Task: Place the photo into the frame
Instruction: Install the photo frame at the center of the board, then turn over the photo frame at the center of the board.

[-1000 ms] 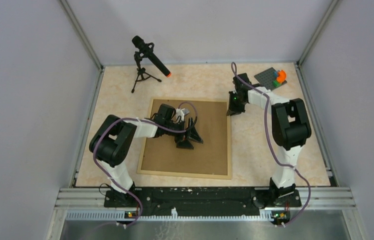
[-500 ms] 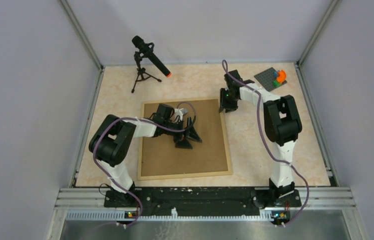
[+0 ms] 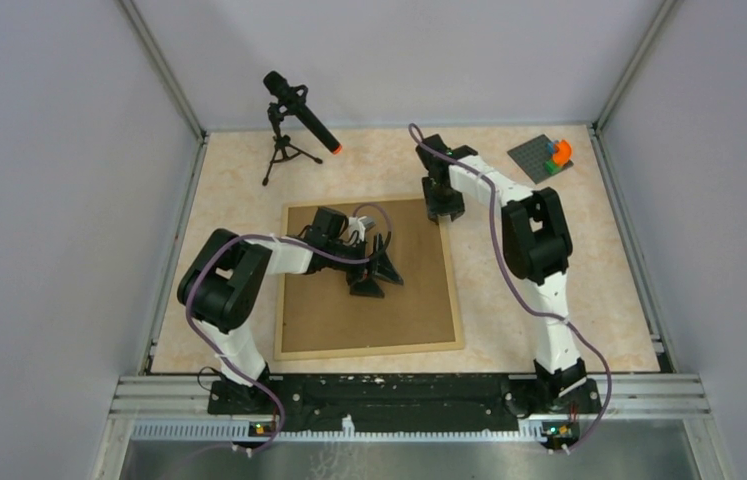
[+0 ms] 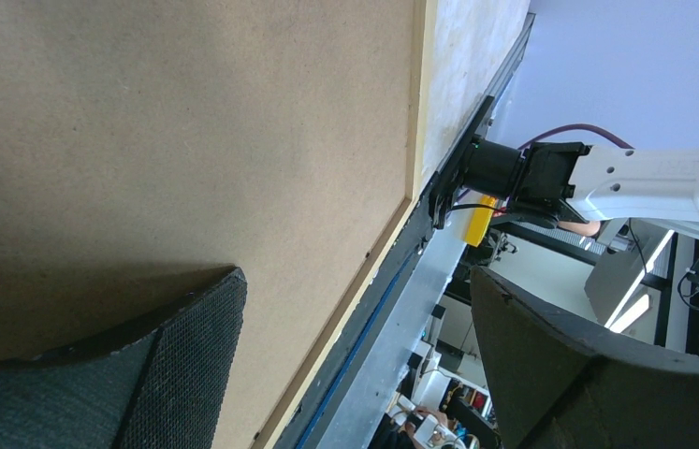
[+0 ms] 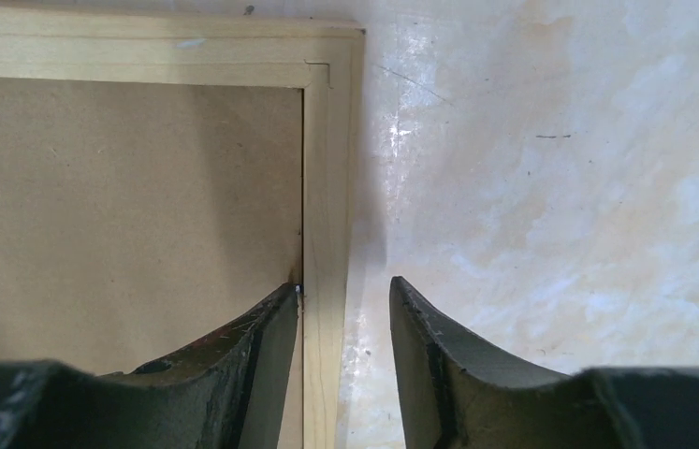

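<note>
Tabletop [image 3: 379, 160] holds one frame [image 5: 325, 187]; left fingers [image 4: 186, 374] spread, right fingers [image 5: 242, 374] seemingly released astride it.

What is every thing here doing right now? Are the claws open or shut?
frame: lying flat on the table.
backing board: lying flat inside the frame.
left claw: wide open over the backing board, holding nothing.
right claw: open, one finger on each side of the frame's strip near a corner.
microphone: tilted on its standing tripod.
grey brick plate: flat, coloured bricks on it.
</note>
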Controlling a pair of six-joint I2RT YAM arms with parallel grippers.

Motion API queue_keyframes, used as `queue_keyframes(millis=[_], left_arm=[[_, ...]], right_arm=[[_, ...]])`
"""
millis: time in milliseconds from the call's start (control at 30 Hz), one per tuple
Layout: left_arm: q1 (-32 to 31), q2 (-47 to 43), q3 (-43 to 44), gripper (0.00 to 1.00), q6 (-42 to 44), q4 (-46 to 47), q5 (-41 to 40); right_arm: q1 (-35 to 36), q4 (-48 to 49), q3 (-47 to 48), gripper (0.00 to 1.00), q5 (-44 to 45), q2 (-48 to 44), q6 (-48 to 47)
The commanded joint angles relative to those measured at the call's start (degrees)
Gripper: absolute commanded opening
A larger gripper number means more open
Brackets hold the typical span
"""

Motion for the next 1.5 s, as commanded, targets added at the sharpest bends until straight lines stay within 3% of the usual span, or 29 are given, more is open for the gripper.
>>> queue_keyframes(millis=[0, 67, 200, 333, 400, 667, 867, 967, 1067, 1133, 1267, 1467], left_arm=[[-0.25, 1.01, -0.85, 0.95, 3.44, -1.46, -7.14], [-0.29, -0.32, 0.00, 0.94, 4.83, -3.52, -8.48], [-0.28, -6.50, 2.38, 0.97, 8.05, -7.89, -11.52], [-0.29, -12.90, 6.32, 0.98, 11.64, -12.30, -14.12], [-0.23, -15.62, 7.50, 0.98, 12.83, -14.50, -15.33], [-0.30, -22.19, 7.80, 0.99, 14.57, -16.30, -13.42], [-0.44, -23.05, 5.55, 0.99, 12.59, -14.44, -11.66], [-0.85, -24.65, 4.33, 0.99, 12.18, -13.81, -12.35], [-1.43, -26.86, 3.43, 0.99, 13.75, -16.72, -15.32], [-1.43, -28.57, 2.93, 0.99, 15.12, -18.41, -16.82], [-1.93, -31.57, 2.15, 0.99, 16.60, -18.32, -16.69], [-10.93, -31.82, 4.37, 0.99, 18.34, -18.38, -21.45]], right_arm=[[3.73, -5.67, -0.46, 0.45, 2.35, 13.70, -0.20], [3.86, -6.24, 1.65, 0.46, -0.56, 12.25, -0.59], [2.14, -3.47, 7.40, 0.57, -13.70, 1.34, -1.85], [1.31, -2.96, 10.10, 0.74, -12.25, -11.63, -3.34], [0.50, -0.88, 4.93, 0.76, -11.68, -18.01, -3.61], [-2.42, 11.76, -34.39, 0.84, -10.90, -39.60, -1.04], [-3.05, 14.64, -47.72, 0.86, -7.99, -51.04, 1.02], [-3.21, 16.63, -51.30, 0.88, -11.85, -55.78, 2.19], [-2.44, 19.69, -55.45, 0.99, -18.89, -55.58, 5.16], [-0.36, 22.53, -58.76, 0.98, -19.79, -54.00, 9.66], [5.58, 25.03, -61.23, 0.92, -11.69, -49.88, 14.62], [7.89, 26.52, -60.83, 0.62, -5.89, -44.66, 15.88]])
